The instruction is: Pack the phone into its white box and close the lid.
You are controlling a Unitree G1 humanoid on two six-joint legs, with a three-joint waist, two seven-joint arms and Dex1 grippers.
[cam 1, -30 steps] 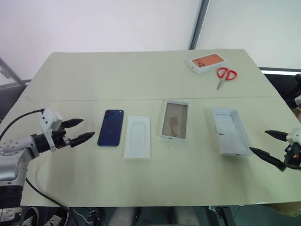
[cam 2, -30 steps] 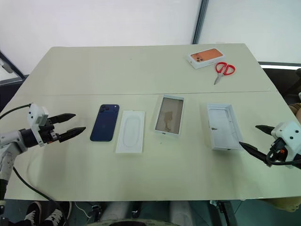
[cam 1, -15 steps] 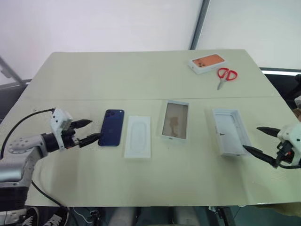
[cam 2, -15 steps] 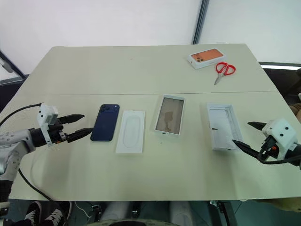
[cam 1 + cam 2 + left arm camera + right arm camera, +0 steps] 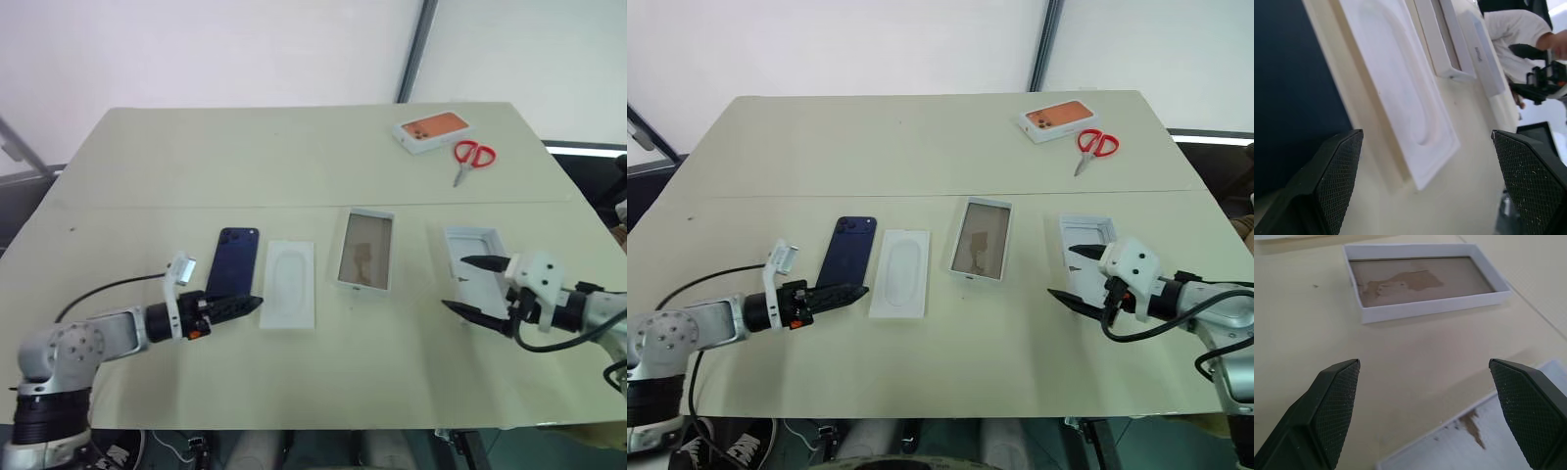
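I'm holding my left end effector (image 5: 245, 304) wide at the phone (image 5: 233, 264)'s near end, right end effector (image 5: 468, 286) wide beside the lid (image 5: 470, 243), gripping nothing

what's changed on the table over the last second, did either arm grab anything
Nothing was grabbed. The left gripper swung in to the near end of the phone, open. The right gripper moved in over the near end of the lid, also open. Phone, white card, white box, lid, orange-print box and scissors lie where they were.
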